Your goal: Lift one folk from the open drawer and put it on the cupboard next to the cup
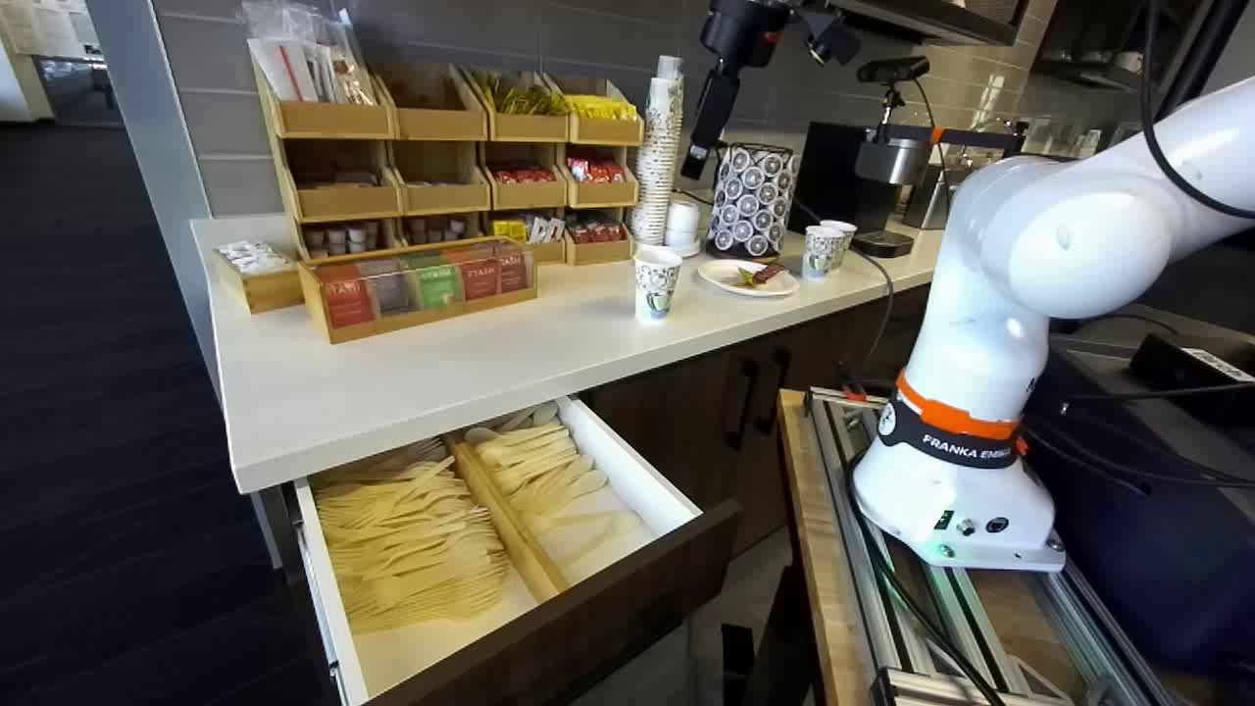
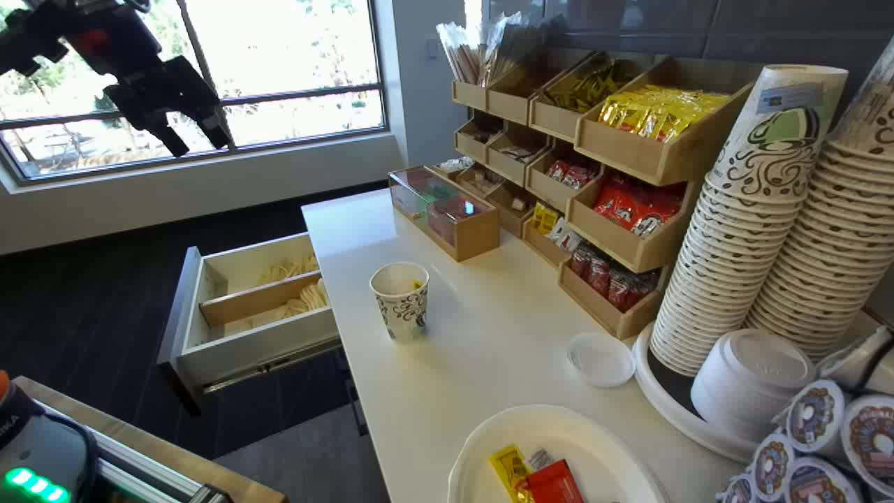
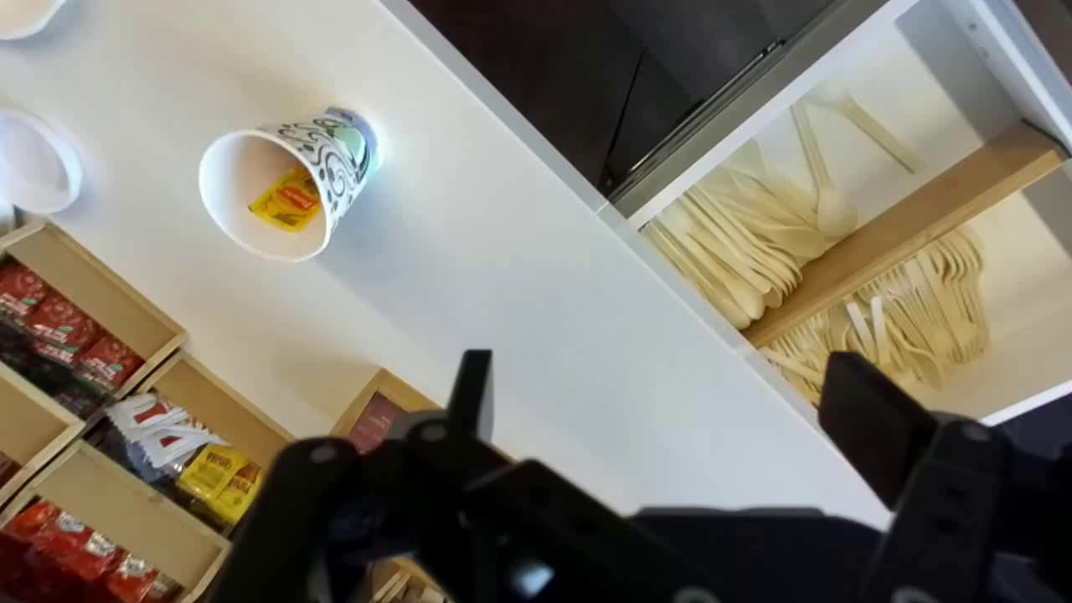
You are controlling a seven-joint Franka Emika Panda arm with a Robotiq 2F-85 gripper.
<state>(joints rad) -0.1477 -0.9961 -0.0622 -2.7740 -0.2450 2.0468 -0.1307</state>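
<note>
Pending: one fork (image 1: 417, 559) out of the drawer (image 1: 647, 490), jaws wide and holding nothing

Step, my read: get to the pile and pick. Jaws hang high, spread well apart, nothing between. All forks seen lie in the drawer, beyond the divider (image 3: 904, 239) from the arm (image 1: 990, 284); spoons (image 3: 758, 276) on the near side. No fork by the cup (image 1: 656, 284) yet.

Do it well: work the front part, since the bench (image 1: 441, 378) overhangs the back. Choose a loose top fork, line jaws up across its handle, go straight down, squeeze softly, lift slow. Thin and tangled, so a neighbour may come along; check for one. Miss the divider. Lay it flat just beside the cup, no nudge.

Counts: drawer 1, divider 1, compartments (image 3: 1022, 276) in sight 2. Forks, spoons: many, overlapping, can't count. Single cups 3: the likely target plus two more cups (image 1: 822, 253) farther along; cup stacks (image 2: 726, 265) 2. Yellow packet (image 3: 287, 201) in target cup 1. Plate (image 2: 573, 429) 1, tea box (image 2: 477, 234) 1, rack (image 1: 446, 197) 1.
</note>
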